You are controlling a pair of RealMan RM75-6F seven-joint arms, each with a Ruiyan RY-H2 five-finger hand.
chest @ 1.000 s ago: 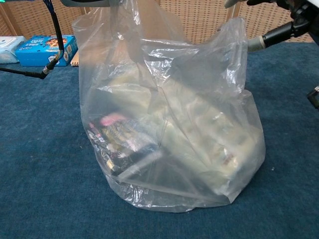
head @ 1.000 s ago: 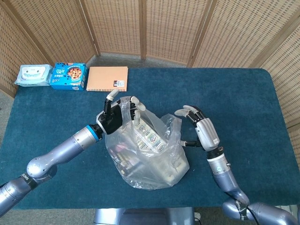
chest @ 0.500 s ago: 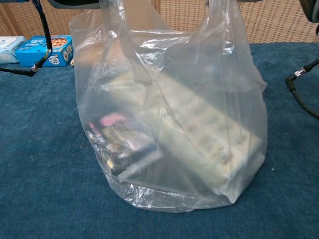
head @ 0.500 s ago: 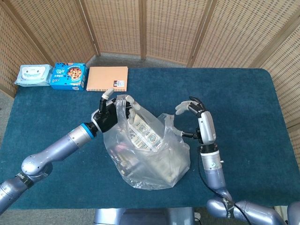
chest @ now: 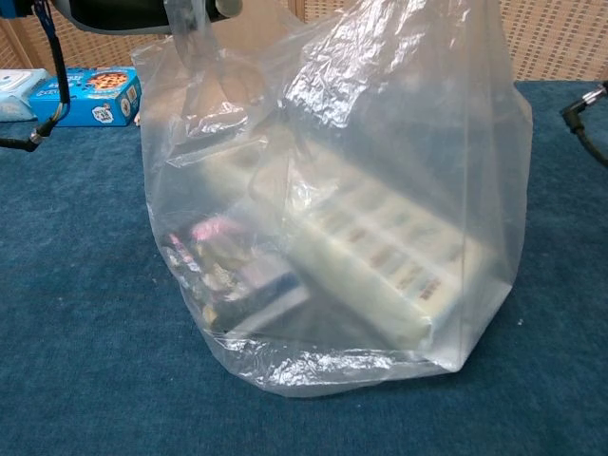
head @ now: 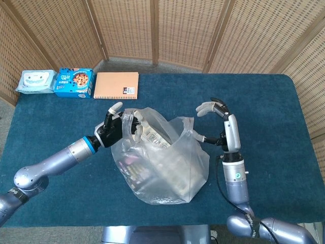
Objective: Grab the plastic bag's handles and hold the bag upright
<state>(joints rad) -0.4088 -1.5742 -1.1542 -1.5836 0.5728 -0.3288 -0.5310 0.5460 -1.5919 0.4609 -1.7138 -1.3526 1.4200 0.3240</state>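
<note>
Partly: bag [head: 162,162] hides left robot hand [head: 114,129] fingers; contents blurry.

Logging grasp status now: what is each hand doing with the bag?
Left hand: grips the plastic bag at its left handle.
Right hand: hooks the bag's right handle on its thumb, other fingers spread.

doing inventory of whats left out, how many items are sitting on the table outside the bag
3, in a row at the far left edge of the table: wipes pack, blue cookie box, orange notebook. The bag may hide others behind it.
</note>
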